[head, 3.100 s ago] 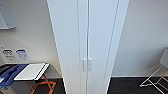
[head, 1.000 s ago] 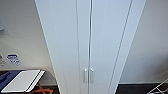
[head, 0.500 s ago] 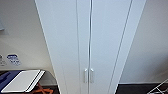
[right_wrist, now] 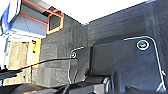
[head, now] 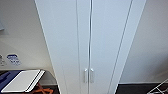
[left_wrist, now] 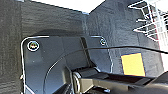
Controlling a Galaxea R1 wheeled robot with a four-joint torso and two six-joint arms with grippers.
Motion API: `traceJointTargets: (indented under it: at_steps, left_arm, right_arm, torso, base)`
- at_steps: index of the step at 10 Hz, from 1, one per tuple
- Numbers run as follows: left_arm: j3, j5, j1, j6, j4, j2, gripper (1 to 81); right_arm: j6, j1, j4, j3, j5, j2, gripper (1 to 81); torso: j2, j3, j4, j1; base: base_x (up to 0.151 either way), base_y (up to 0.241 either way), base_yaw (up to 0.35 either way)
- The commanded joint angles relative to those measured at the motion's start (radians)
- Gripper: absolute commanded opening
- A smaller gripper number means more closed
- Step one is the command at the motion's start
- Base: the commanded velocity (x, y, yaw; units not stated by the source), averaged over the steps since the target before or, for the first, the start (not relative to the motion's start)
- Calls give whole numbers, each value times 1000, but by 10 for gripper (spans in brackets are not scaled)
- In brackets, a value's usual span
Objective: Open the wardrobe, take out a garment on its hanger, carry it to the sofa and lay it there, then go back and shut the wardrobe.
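The wardrobe (head: pixel 105 37) stands straight ahead in the head view, tall and white, with both doors shut. Its two small vertical handles (head: pixel 88 75) sit side by side at the middle seam, low in the picture. Nothing of its inside shows. The left wrist view looks down on dark carpet (left_wrist: pixel 50 20) and the robot's own base plate, and the right wrist view gives a similar look at the carpet (right_wrist: pixel 110 30).
A white folding table top (head: pixel 22 80) on orange legs (head: pixel 41 88) stands low to the wardrobe's left, its orange frame (right_wrist: pixel 53 22) seen from the right wrist. A white wire rack (head: pixel 160 87) (left_wrist: pixel 150 20) is on the floor at the right. A yellow patch (left_wrist: pixel 133 64) lies on the carpet.
Since the earliest frame the camera has come closer to the wardrobe, which now looks larger. Over the last second the view has barely shifted. The doors stay shut.
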Motion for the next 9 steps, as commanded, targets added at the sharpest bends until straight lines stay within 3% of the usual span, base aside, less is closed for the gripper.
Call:
traceJointTargets:
  at_steps: [1, 4, 6, 9]
  left_arm:
    - [287, 48, -203, -1, 12, -226, 811]
    - [400, 63, -374, -1, 3, -310, 811]
    - [427, 122, -488, -2, -9, -325, 811]
    - [430, 190, -650, -4, -52, -316, 811]
  right_arm:
    - [5, 238, -7, 280, -47, -206, 811]
    - [7, 391, -1, 412, -53, -278, 811]
    - [8, 505, 11, 468, -58, -316, 811]
    - [8, 674, 68, 490, -141, -316, 811]
  torso:
    - [0, 0, 0, 0]
    - [0, -1, 0, 0]
    - [0, -1, 0, 0]
    - [1, -2, 0, 1]
  base:
    - [0, 0, 0]
    - [0, 0, 0]
    - [0, 0, 0]
    - [0, 0, 0]
